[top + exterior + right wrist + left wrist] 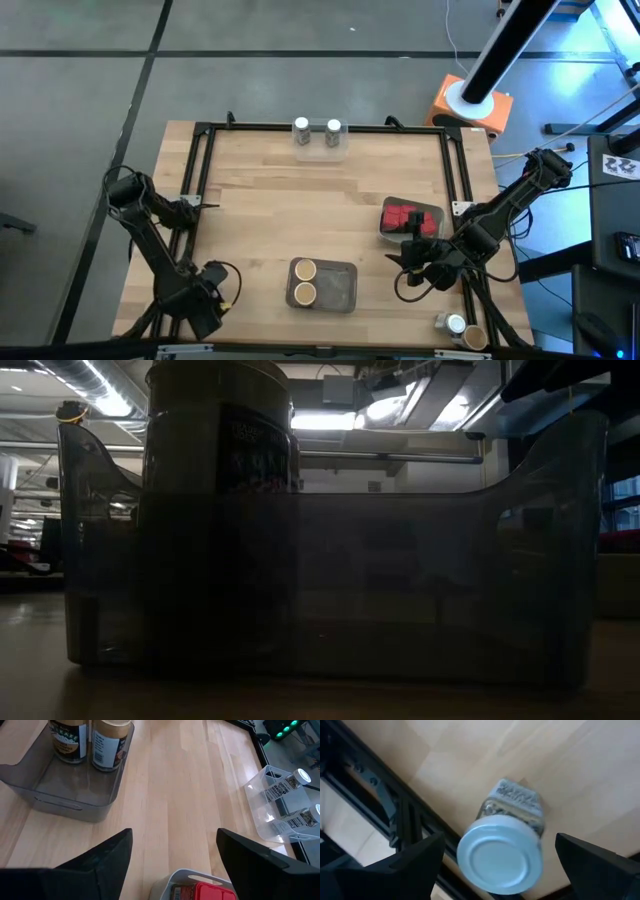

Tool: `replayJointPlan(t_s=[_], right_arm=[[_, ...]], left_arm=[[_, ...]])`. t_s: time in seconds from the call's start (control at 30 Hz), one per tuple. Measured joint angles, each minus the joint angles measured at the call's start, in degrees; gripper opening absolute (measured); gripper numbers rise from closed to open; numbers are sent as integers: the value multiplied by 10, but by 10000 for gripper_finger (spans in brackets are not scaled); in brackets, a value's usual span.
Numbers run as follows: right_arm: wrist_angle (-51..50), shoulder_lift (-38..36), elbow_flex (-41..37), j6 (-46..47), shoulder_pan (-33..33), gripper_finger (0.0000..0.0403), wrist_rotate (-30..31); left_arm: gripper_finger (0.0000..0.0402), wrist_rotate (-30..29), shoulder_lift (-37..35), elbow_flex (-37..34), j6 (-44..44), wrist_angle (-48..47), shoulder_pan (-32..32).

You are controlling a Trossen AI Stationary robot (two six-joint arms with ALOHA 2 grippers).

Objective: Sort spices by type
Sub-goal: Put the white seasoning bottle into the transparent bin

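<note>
Wooden tabletop (pixel 300 200) inside a black frame, grey floor around it.

Sorting looked well advanced. Clear tray (pixel 318 143) at the far edge held two white-capped jars (pixel 301 127). Grey tray (pixel 345 290) near the front held two tan-topped jars (pixel 304 281) at one end, the rest of it bare. Second grey tray (pixel 432 216) toward the right held a cluster of red packs (pixel 402 217).

Left over, as far as could be seen: one white-capped jar (pixel 506 845) on the wood close to the frame rail, directly under the left gripper (pixel 500 860) at the front-left corner. Fingers spread wide either side of it, not touching, nothing held. Judged as a pick about to start. Two more containers (pixel 462 330) sat at the front-right corner just inside the frame, one white-capped and one tan-topped; likely still to be sorted.

Right gripper (pixel 412 256) hung just in front of the red-pack tray, fingers apart and empty, the packs only at the bottom edge of its camera view.

Low view blocked by the front grey tray wall (pixel 400 580) and one jar; nothing more read from it.
</note>
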Motion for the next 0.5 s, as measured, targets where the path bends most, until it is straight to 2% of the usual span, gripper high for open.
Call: replayJointPlan(t_s=[0.27, 0.5], right_arm=[[0, 0, 0, 0, 0, 289, 0], [1, 0, 0, -14, 0, 289, 13]], left_arm=[[301, 15, 0, -29, 27, 35, 0], [212, -1, 0, -33, 44, 44, 6]])
